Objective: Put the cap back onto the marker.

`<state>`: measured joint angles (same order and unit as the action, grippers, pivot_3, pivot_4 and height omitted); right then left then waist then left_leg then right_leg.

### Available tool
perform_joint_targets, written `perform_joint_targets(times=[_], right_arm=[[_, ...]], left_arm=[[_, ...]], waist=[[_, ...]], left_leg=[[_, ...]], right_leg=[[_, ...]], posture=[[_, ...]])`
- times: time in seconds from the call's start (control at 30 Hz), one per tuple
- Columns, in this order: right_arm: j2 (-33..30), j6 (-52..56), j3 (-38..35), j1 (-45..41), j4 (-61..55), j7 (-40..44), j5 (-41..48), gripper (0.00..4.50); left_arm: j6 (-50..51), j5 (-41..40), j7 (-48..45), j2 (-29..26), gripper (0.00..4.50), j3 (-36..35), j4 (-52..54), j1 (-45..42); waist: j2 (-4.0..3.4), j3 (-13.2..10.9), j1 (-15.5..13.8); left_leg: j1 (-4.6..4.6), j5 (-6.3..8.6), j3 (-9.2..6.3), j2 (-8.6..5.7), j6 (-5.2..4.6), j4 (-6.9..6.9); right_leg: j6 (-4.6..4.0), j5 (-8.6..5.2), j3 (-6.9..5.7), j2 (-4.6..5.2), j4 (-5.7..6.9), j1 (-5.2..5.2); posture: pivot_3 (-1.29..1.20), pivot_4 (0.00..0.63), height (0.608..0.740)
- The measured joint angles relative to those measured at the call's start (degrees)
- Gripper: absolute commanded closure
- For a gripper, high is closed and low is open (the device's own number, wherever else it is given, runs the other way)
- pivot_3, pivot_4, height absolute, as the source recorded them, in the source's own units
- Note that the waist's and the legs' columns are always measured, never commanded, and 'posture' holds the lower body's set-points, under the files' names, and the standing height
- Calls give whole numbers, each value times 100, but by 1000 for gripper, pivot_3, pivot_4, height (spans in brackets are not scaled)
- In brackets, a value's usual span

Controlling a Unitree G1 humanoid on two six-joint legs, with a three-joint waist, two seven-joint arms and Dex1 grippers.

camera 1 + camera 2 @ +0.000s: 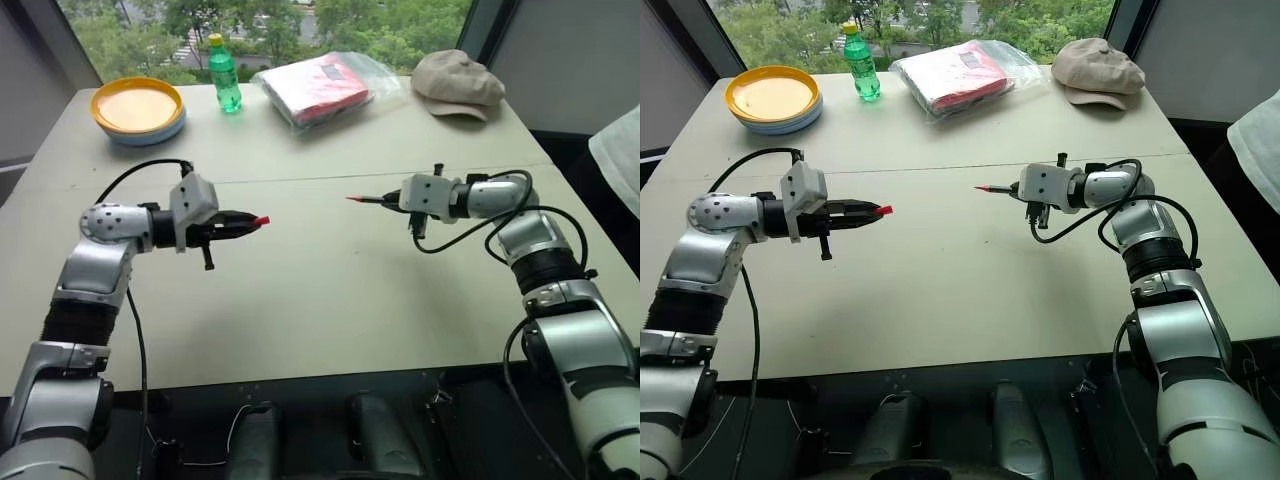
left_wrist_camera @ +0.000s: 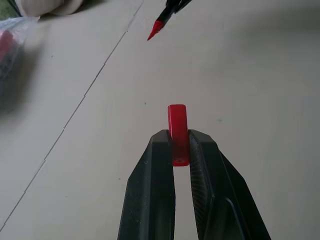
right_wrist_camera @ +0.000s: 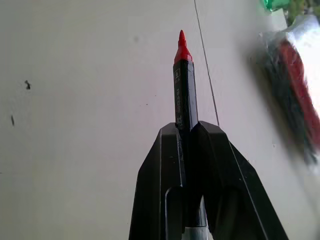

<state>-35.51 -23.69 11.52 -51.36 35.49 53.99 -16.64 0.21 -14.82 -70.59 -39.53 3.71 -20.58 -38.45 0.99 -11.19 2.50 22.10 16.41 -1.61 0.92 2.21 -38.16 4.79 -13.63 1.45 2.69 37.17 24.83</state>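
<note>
Red plastic pokes out from between the two black fingers of the left hand: that hand is clamped tight on the cap, which sticks out past the fingertips toward the other arm. Across from it, the right hand is closed just as firmly around the black barrel of the marker, the bare red tip aimed back at the cap. Both are held up off the pale surface, roughly level with each other, with an open stretch of air between tip and cap.

So the picking-up looks done, and the two pieces already face each other. What remains, as I judge it, is the fine part: lining the tip up with the cap, closing the gap and pressing the cap home.

From the left wrist you see the cap lengthwise in its grip and the marker tip off beyond the fingers, a little to one side rather than dead ahead. The right wrist shows the barrel running straight out from its fingers. Only the head views take in the whole far end of the surface beyond both hands: a yellow plate, a green bottle, a bagged red packet and a tan hat.
</note>
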Motion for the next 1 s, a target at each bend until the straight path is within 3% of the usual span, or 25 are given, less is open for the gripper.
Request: perform_joint_targets(times=[0.37,1.0], right_arm=[[127,1211,234,779,-2616,-140,-119,4484],[328,2040,548,822,-3438,-16,-44,4484]], left_arm=[[-548,225,-428,473,4500,49,-1136,-861],[-830,420,-653,619,4500,220,-1408,-956]], waist=[[1,0,-14],[1,0,-12]], left_leg=[[5,0,-5,-1,-1,-7],[5,0,-7,-1,-1,-7]], right_leg=[[0,0,-4,-1,4,1],[0,0,-4,-1,4,1]], posture=[[0,150,740],[0,150,740]])
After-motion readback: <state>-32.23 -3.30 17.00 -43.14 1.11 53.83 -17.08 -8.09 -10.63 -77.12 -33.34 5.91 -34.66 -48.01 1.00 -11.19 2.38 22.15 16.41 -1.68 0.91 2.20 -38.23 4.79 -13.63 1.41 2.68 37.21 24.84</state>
